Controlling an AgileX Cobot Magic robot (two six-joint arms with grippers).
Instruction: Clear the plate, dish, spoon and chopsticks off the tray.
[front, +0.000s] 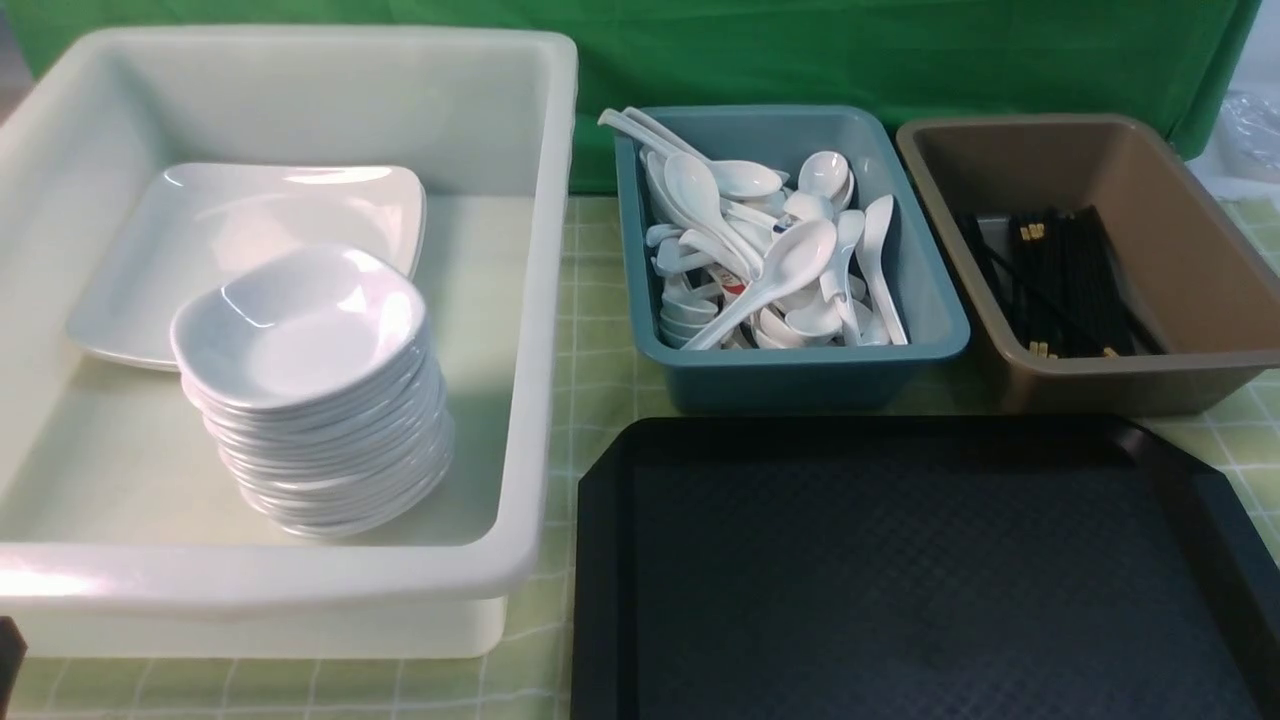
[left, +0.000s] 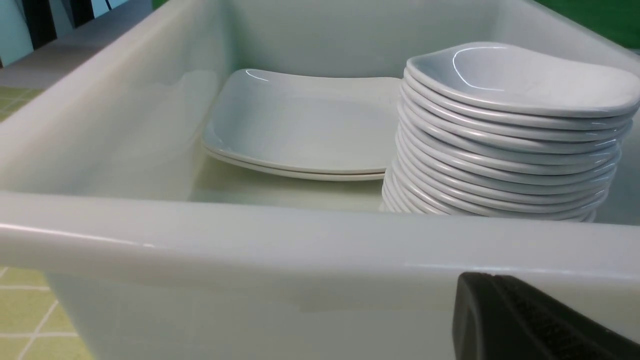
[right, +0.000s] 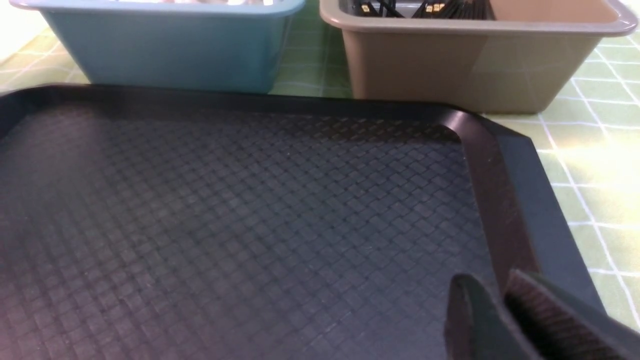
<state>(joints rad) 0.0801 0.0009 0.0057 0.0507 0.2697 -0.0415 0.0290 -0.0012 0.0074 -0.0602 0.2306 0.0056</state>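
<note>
We see the black tray (front: 920, 580) on the green checked cloth with nothing on its textured floor. To its left stands the deep white tub (front: 540, 300), where the plate (front: 240, 250) lies flat at the back on another like it, and the dish (front: 300, 320) tops a tall stack of dishes just in front, overlapping the plate's near edge. Beyond the tray, the teal bin (front: 940, 330) holds a heap of white spoons (front: 770, 270) (too many for us to tell which is the task's), and the brown bin (front: 1190, 250) beside it holds the black chopsticks (front: 1060, 280). The left gripper (left: 530, 325) hangs outside the tub's near wall, fingers pressed together. The right gripper (right: 500, 320) hovers over the tray's right side, its fingers slightly parted and holding nothing.
</note>
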